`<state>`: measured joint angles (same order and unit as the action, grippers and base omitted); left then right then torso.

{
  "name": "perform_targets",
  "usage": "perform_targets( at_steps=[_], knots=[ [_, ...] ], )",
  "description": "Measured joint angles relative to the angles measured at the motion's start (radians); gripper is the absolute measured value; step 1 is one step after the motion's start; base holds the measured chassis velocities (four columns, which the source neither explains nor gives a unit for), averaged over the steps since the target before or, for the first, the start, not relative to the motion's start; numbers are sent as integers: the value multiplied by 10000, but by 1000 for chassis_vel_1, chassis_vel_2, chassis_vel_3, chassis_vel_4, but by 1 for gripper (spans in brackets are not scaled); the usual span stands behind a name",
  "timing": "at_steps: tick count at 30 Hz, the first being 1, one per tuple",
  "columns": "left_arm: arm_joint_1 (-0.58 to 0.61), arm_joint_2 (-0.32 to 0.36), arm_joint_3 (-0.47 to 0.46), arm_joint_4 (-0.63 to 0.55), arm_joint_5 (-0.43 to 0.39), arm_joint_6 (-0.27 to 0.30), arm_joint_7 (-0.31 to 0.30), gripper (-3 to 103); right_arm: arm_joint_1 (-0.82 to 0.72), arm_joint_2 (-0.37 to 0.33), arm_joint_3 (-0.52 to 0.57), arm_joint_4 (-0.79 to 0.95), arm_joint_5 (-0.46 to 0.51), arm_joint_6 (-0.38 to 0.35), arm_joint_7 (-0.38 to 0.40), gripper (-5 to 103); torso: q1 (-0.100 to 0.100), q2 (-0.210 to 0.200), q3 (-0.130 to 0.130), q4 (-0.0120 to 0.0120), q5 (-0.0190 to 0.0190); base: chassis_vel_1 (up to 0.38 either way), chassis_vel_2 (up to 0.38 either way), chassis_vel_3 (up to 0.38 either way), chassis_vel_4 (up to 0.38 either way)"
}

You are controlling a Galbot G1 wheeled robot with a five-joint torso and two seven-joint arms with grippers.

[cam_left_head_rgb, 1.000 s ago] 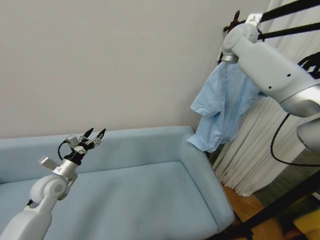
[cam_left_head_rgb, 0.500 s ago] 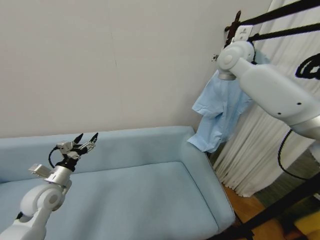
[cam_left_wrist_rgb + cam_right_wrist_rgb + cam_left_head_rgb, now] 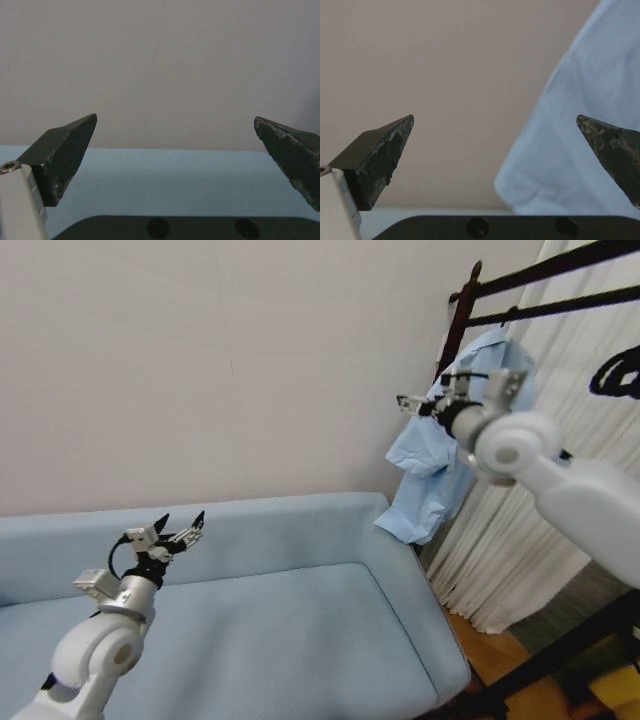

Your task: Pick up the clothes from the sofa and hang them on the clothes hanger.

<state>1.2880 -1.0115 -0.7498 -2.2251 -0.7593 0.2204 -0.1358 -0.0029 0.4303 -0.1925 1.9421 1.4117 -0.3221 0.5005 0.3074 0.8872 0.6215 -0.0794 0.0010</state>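
A light blue shirt (image 3: 441, 468) hangs from the dark wooden clothes rack (image 3: 461, 318) at the right, draping past the sofa's arm. My right gripper (image 3: 410, 403) is open just left of the shirt's upper part, holding nothing and pointing toward the wall. In the right wrist view the right gripper (image 3: 495, 120) frames the wall, with the shirt (image 3: 580, 130) beside one fingertip. My left gripper (image 3: 183, 518) hovers open over the left of the light blue sofa (image 3: 290, 630). The left gripper (image 3: 175, 120) faces the sofa's backrest (image 3: 175, 170) and the wall.
White curtains (image 3: 520, 560) hang behind the rack. A black cable (image 3: 615, 370) loops at the far right. Wooden floor (image 3: 520, 680) shows beside the sofa's right end. The sofa seat has no clothes on it.
My right arm has come down from the top of the rack, leaving the shirt hanging, and its gripper now points left toward the wall. The left arm shifted slightly.
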Motion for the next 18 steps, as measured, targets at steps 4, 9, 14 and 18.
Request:
perform_targets(
  at_steps=[4,9,14,18],
  knots=[
    [322,-342,-75,-52,578,43,7,100,-1995,105,650,655,-1398,640,-56,100,1,-1,2,15,-12,0,0,0,0],
    [828,-1000,-141,-309,1087,110,23,100,-4068,992,1299,1145,-2928,850,99,100,2,-1,3,23,-12,0,0,0,0],
    [1253,-1850,-115,-425,1774,21,122,100,-5947,2114,2074,1194,-4426,887,-22,100,2,-1,3,15,-9,0,0,0,0],
    [1511,-2238,-44,-481,2269,-139,149,100,-7099,2790,2651,1331,-5328,798,-98,100,2,-1,3,15,-9,0,0,0,0]
  ],
)
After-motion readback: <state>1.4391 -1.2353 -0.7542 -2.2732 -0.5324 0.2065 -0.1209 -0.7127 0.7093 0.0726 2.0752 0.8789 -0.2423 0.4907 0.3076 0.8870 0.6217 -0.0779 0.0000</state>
